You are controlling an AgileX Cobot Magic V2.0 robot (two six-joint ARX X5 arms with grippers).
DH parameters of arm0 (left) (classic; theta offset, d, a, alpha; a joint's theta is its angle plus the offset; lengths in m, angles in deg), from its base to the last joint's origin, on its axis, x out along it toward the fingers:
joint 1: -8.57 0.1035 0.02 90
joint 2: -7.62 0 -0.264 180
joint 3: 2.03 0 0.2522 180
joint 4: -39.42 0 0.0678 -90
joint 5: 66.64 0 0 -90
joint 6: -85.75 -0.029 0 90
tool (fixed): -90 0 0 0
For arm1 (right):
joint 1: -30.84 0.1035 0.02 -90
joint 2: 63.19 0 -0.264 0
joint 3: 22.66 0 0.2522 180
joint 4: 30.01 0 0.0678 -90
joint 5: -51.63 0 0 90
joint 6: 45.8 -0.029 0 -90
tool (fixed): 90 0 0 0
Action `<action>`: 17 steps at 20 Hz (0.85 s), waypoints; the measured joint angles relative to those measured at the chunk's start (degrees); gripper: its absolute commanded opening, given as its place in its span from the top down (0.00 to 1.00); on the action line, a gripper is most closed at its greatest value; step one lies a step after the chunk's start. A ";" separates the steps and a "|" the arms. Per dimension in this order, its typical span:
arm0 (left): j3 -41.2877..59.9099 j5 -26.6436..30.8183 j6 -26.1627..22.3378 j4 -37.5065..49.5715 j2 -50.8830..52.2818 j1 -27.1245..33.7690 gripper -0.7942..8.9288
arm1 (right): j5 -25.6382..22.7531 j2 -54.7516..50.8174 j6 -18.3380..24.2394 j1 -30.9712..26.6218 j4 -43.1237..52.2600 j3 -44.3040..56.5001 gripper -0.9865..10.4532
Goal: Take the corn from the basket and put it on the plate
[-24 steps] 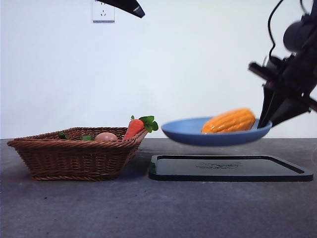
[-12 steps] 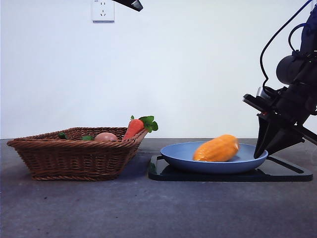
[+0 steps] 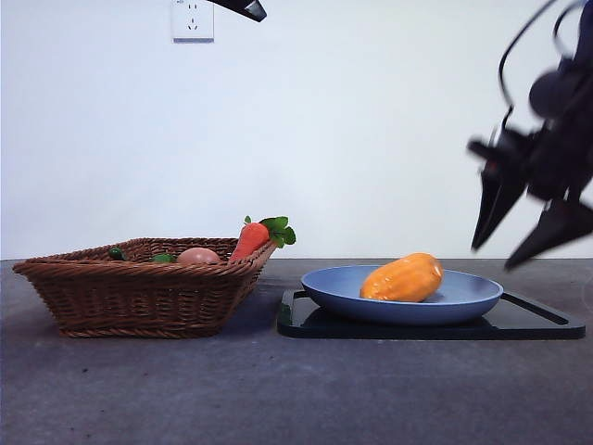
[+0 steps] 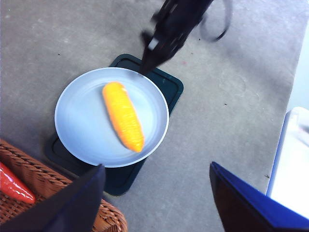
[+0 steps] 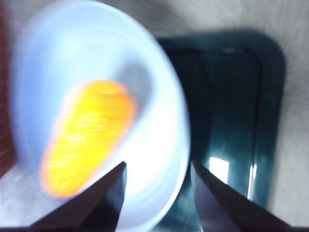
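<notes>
Corn (image 3: 402, 277) lies on its side in the light-blue plate (image 3: 463, 301), which sits on a flat black tray (image 3: 547, 324) at lower right of the front view, so the placing looks done and, in my judgement, only pulling the arms clear is left. Going left to right across that view: at lower left stands the brown wicker basket (image 3: 139, 292), holding a red-orange carrot (image 3: 250, 239) with green leaves propped against its right rim, a small pinkish ball (image 3: 198, 255) and bits of green; just to its right, apart from it, is the tray with the plate and corn; at the right edge, above and beside the plate's rim and touching nothing, hangs the right gripper (image 3: 523, 236), blurred, its two black jaws spread apart and empty. Its own wrist view, also blurred, shows the jaws parted over the plate's edge with the corn beyond them. The left gripper (image 4: 154, 193) is high above, seen in the front view only as a black tip at the top, left of centre; its wrist view looks down on plate, corn and a corner of the basket, its jaws wide apart and holding nothing. No brand, label or readable writing shows; a white wall socket (image 3: 193, 20) sits at upper left, and a faint mark on the tray cannot be read.
</notes>
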 measured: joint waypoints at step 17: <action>0.00 0.00 0.00 -4.59 0.00 0.02 0.92 | -5.31 -38.49 11.32 18.29 -27.61 -0.11 0.91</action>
